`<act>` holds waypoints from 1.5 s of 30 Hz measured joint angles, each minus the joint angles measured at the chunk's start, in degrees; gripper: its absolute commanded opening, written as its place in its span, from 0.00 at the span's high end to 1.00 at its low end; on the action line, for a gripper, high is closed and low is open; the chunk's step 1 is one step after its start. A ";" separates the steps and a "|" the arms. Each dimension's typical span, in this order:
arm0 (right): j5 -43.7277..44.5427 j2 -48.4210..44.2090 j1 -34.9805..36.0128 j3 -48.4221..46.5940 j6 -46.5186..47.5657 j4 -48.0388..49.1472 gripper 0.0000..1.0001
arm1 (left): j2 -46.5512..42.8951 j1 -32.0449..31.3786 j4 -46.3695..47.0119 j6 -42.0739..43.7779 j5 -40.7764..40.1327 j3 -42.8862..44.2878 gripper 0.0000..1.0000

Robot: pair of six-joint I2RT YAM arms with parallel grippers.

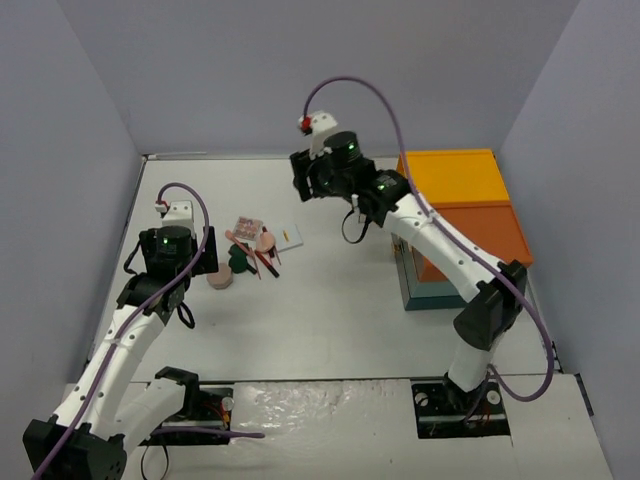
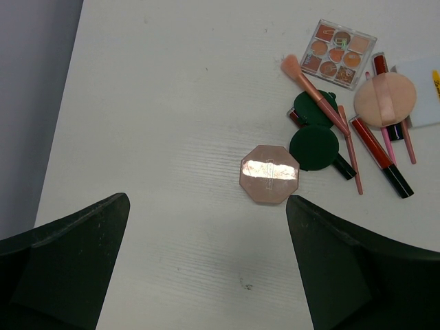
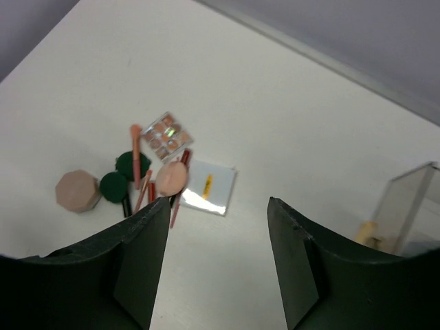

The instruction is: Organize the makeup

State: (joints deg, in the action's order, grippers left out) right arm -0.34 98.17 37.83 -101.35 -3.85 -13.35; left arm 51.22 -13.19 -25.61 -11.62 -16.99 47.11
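The left end effector hangs above the white desk with its dark fingers spread wide and nothing between them. The right end effector is raised high over the far middle of the desk; its jaws stand apart, also holding nothing.

All of the makeup lies in one cluster in the left half of the desk, about midway between the near and far edges.

- A pale pink octagonal compact sits at the near left of the cluster, a little apart from the rest and just ahead of the left fingers.
- Two dark green round discs lie just beside it.
- A pink-bristled brush with a thin pink handle lies across the discs.
- A clear square palette of orange and brown pans lies on the far side.
- A round peach puff rests on thin red and dark pencils and tubes.
- A small white card with a yellow mark lies next to the puff, towards the right edge.

A large orange box with a teal base stands at the far right corner of the desk, well apart from the cluster.
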 measured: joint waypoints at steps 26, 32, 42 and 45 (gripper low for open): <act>-0.96 35.59 9.16 -8.96 -0.45 3.11 0.47 | -1.52 0.00 -0.01 0.03 -3.65 0.00 0.03; -0.99 37.15 9.23 -9.51 -0.64 4.64 0.49 | -0.85 0.00 0.01 0.02 -3.56 0.00 0.03; -1.17 38.77 9.52 -9.54 -0.82 6.40 0.75 | -0.61 0.00 0.13 0.02 -3.32 0.00 0.03; -1.58 38.77 9.55 -9.54 -0.55 6.99 0.87 | -0.61 0.00 0.16 0.03 -2.96 0.00 0.03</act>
State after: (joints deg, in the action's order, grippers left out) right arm -1.92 136.94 47.38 -110.89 -4.40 -6.36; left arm 50.61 -13.19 -25.46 -11.59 -19.96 47.11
